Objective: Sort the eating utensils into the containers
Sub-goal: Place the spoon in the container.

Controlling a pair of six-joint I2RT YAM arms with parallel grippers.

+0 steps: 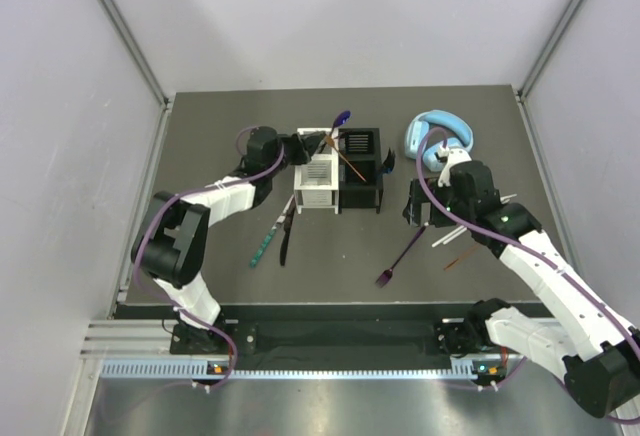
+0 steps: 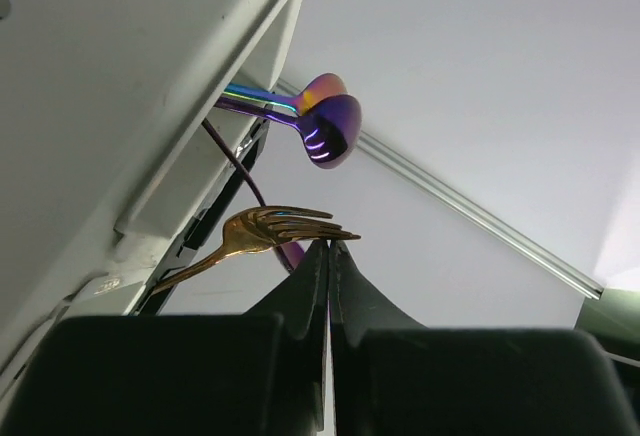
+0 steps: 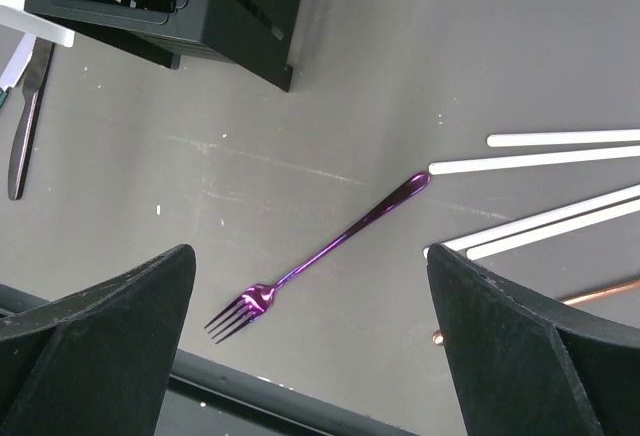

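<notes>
The white caddy (image 1: 318,184) and the black caddy (image 1: 361,168) stand side by side mid-table. My left gripper (image 1: 310,144) is shut at the white caddy's far end, nothing visible between its fingertips (image 2: 330,248). Just beyond its tips, a gold fork (image 2: 272,228) and two iridescent purple spoons (image 2: 331,132) lean out over the white caddy wall (image 2: 150,106). My right gripper (image 3: 308,256) hangs open above a purple fork (image 3: 330,253) lying flat on the table (image 1: 400,254). White sticks (image 3: 540,161) and a brown stick (image 3: 600,291) lie to its right.
A green-handled knife (image 1: 264,244) and a dark knife (image 1: 287,231) lie left of the white caddy. Light-blue headphones (image 1: 437,136) sit at the back right, behind my right arm. Grey walls enclose the table on three sides.
</notes>
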